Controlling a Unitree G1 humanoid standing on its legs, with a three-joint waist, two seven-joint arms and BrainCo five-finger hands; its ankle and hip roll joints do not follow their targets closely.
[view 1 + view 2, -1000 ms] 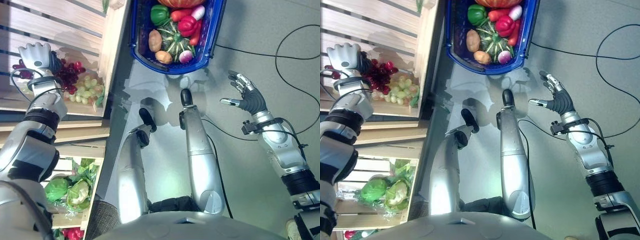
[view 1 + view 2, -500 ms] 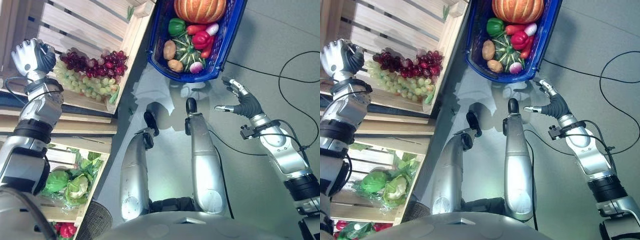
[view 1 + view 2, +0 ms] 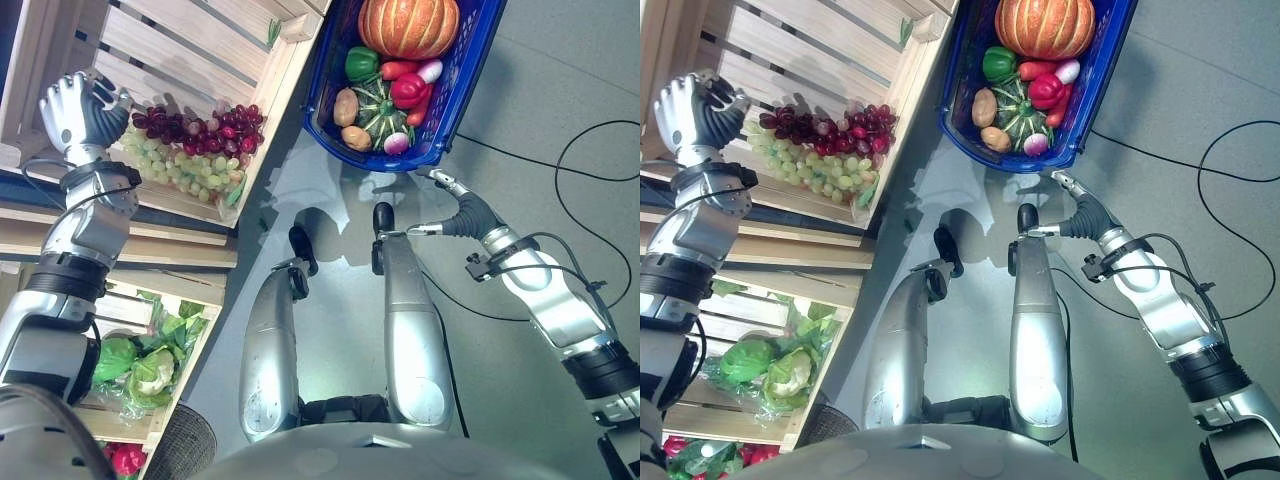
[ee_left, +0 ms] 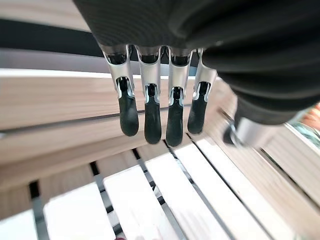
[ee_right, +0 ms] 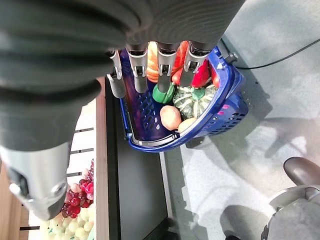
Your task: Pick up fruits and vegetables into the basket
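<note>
A blue basket (image 3: 322,80) stands on the grey floor and holds a pumpkin (image 3: 408,25), a green pepper (image 3: 362,62), a red pepper (image 3: 407,88), a potato (image 3: 346,105) and a striped squash (image 3: 378,106). My right hand (image 3: 468,212) is open just below the basket's near rim, apart from it; its straight fingers (image 5: 140,75) point at the basket (image 5: 145,115). Red grapes (image 3: 200,125) and green grapes (image 3: 185,170) lie in a wooden crate (image 3: 270,95). My left hand (image 3: 80,105) is still mostly curled beside the grapes, its fingers (image 4: 152,120) over bare slats, holding nothing.
A lower crate (image 3: 190,345) holds cabbages (image 3: 135,365) in plastic wrap. Red produce (image 3: 125,458) shows at the bottom left. A dark woven round thing (image 3: 185,445) stands beside it. Grey floor stretches to the right of the basket.
The camera has shifted. My left hand has come off the grapes to their left side, empty. My right hand has swung in toward the basket's near rim.
</note>
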